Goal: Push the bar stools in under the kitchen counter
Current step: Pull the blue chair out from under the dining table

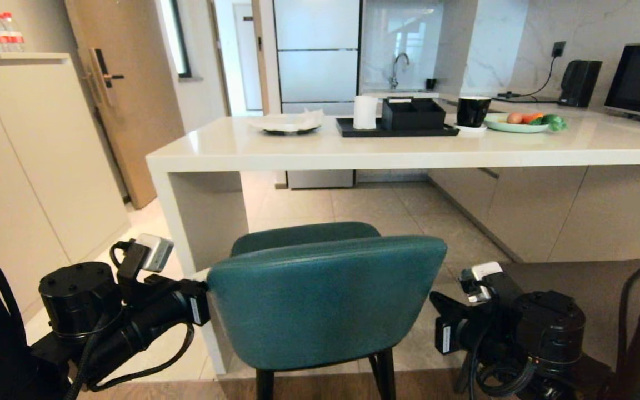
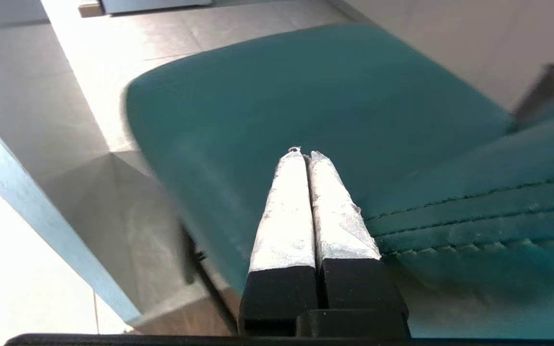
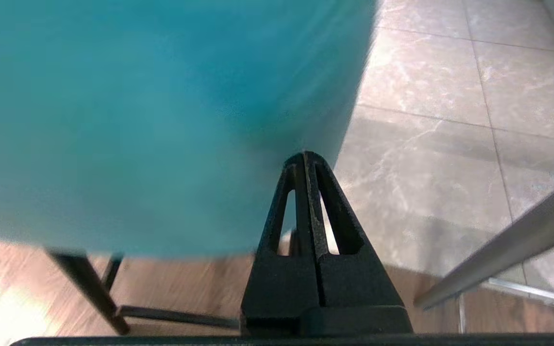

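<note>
Glossy cream-white stone-look counter (image 1: 420,150) before me, on pale tiled floor (image 1: 386,208).
On it: black tray (image 1: 348,131), white cup (image 1: 365,112), black mug (image 1: 473,111), green plate of vegetables (image 1: 506,128).

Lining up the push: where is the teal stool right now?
In the head view the teal stool stands low centre, short of the kitchen counter, between the shut left gripper and right gripper.

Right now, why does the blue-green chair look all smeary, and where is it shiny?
Right wrist view: the rounded teal leather stool is smeared by blur. Left wrist view: its edge is soft and the pale floor tiles glare white. Head view: the stool looks sharp, and the glossy cream counter reflects light.
</note>
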You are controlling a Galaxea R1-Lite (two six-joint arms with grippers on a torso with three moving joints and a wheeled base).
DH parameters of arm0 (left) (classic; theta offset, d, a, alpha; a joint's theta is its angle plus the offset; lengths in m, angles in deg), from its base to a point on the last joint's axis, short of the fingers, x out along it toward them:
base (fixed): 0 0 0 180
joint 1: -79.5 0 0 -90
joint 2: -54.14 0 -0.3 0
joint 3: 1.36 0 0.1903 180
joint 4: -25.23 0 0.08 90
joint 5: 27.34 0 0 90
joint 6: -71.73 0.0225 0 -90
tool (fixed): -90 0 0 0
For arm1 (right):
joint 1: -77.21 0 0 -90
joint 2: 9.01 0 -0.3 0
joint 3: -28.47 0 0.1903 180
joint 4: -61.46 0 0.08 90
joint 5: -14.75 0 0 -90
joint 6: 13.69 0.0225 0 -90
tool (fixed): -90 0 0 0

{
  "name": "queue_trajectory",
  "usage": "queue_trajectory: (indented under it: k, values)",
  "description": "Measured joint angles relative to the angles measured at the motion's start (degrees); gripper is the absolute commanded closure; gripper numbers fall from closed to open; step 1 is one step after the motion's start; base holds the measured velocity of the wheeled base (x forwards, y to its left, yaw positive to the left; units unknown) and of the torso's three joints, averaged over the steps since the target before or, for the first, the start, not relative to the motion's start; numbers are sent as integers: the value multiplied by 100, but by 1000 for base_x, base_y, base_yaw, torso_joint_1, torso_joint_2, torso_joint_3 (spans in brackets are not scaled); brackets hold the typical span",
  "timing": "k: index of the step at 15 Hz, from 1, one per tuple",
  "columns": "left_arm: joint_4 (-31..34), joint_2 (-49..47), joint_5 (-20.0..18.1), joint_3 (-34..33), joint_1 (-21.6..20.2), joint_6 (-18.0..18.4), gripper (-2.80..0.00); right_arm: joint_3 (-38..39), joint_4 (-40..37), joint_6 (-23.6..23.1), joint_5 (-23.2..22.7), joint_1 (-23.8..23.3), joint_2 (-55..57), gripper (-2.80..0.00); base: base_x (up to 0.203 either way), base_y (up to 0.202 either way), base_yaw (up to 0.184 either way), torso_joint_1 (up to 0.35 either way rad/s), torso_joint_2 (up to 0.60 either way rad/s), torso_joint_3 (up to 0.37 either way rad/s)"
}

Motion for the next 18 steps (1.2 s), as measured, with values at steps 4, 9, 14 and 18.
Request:
queue_trajectory:
  k: [4,9,14,18]
  values:
    - [-2,6,6,15,4,7,0,-5,-9,0,34,-11,0,0,-197,0,-1,4,-2,3]
    - [24,9,113,43,-1,28,0,-33,-19,31,39,-148,31,0,-62,0,0,-1,-1,2]
    - [30,-7,538,46,-47,34,0,-49,-15,52,-710,-1410,-153,0,0,0,0,0,0,0]
    - [33,-90,1431,-51,4,-7,0,-922,-11,30,-1769,-2409,161,0,0,0,0,0,0,0]
